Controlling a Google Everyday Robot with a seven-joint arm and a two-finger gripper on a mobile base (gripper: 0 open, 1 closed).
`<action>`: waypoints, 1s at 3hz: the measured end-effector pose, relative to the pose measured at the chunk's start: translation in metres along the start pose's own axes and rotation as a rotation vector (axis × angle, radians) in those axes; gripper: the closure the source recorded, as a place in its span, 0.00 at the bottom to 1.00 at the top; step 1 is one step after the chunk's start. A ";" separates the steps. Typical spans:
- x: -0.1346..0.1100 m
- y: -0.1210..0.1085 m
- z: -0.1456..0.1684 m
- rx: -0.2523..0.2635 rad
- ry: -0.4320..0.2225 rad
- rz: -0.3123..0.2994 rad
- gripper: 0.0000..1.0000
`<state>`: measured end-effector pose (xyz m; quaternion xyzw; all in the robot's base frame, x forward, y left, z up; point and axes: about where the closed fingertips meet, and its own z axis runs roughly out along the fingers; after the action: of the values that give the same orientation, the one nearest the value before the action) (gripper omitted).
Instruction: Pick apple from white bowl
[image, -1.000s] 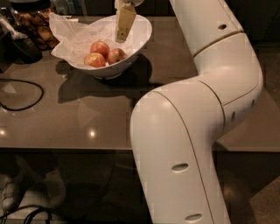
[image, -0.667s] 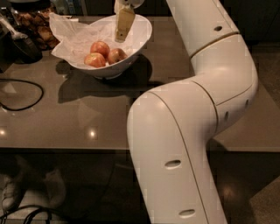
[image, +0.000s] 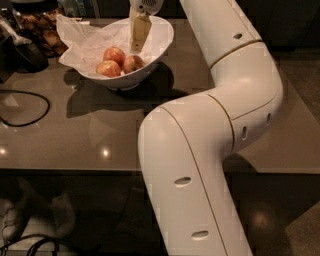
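The white bowl (image: 161, 37) stands at the back of the grey table, lined with crumpled white paper (image: 85, 40). Three apples lie in it. The dull brownish-red apple (image: 133, 63) is the right one, next to a brighter red apple (image: 114, 54) and an orange-yellow streaked apple (image: 107, 68). My gripper (image: 136, 48) hangs down from the top of the view into the bowl, its tip just above the brownish-red apple, at its back edge. It holds nothing that I can see.
My big white arm (image: 200, 150) fills the right and middle of the view. A black cable (image: 27, 117) loops on the table's left. A dark object (image: 22, 50) and brown food (image: 45, 30) sit beside the bowl's left. The table's front edge (image: 70, 169) runs across; shoes (image: 12, 220) lie below.
The arm's elbow and lower link have shifted a little to the left. The gripper stays over the bowl, about the same place, and the apples have not moved.
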<state>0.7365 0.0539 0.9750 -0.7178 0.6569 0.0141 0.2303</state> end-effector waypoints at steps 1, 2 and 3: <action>0.004 -0.001 0.012 -0.014 0.014 0.005 0.27; 0.006 -0.001 0.022 -0.027 0.027 0.008 0.27; 0.010 -0.002 0.032 -0.037 0.044 0.006 0.26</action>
<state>0.7484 0.0560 0.9440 -0.7201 0.6636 0.0112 0.2023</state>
